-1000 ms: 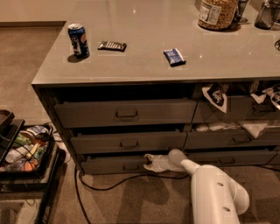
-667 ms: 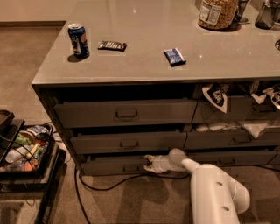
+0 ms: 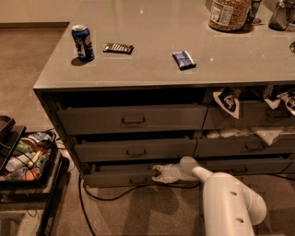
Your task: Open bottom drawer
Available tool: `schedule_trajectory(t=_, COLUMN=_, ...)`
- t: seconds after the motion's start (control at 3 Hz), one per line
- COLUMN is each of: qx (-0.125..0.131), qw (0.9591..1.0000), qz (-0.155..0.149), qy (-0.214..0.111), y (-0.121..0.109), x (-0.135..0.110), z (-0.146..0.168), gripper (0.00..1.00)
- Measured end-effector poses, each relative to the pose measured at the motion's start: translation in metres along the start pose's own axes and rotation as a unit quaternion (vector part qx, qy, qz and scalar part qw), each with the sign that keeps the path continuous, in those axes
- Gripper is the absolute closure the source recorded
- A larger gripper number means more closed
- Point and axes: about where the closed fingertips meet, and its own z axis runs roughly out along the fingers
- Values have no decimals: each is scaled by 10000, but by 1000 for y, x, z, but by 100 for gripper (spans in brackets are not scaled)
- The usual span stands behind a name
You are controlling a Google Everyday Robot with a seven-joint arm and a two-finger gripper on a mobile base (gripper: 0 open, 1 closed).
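The bottom drawer (image 3: 115, 179) is the lowest, slimmest dark grey front of the left stack, with a small centre pull (image 3: 138, 180). It stands a little forward of the cabinet, and a dark gap shows above its top edge. My gripper (image 3: 156, 174) reaches in from the lower right on a white arm (image 3: 221, 193). It sits against the drawer front just right of the pull. Its two white fingers (image 3: 156, 168) are shut, pinching the drawer's top edge.
Two taller grey drawers (image 3: 131, 119) sit above, both slightly out. The right stack shows snack bags (image 3: 228, 99). On the counter are a blue can (image 3: 83, 42), a dark bar (image 3: 118, 48), a blue packet (image 3: 184, 59) and a jar (image 3: 229, 13). A black cart (image 3: 27, 161) stands at left; a cable (image 3: 106, 197) lies on the carpet.
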Motion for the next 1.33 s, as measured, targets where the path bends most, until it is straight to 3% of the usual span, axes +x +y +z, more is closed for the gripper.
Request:
schedule_trajectory(t=0.33, qx=-1, qw=10000, qz=3, qy=0, y=0, x=-1, z=-2, gripper=98)
schedule_trajectory(t=1.0, qx=-500, qw=9980, qz=275, qy=-283, y=31, x=-12, z=-13, gripper=96)
schedule_trajectory(t=1.33, qx=-501, qw=9980, qz=275, qy=-284, y=31, x=-12, z=-13, gripper=97)
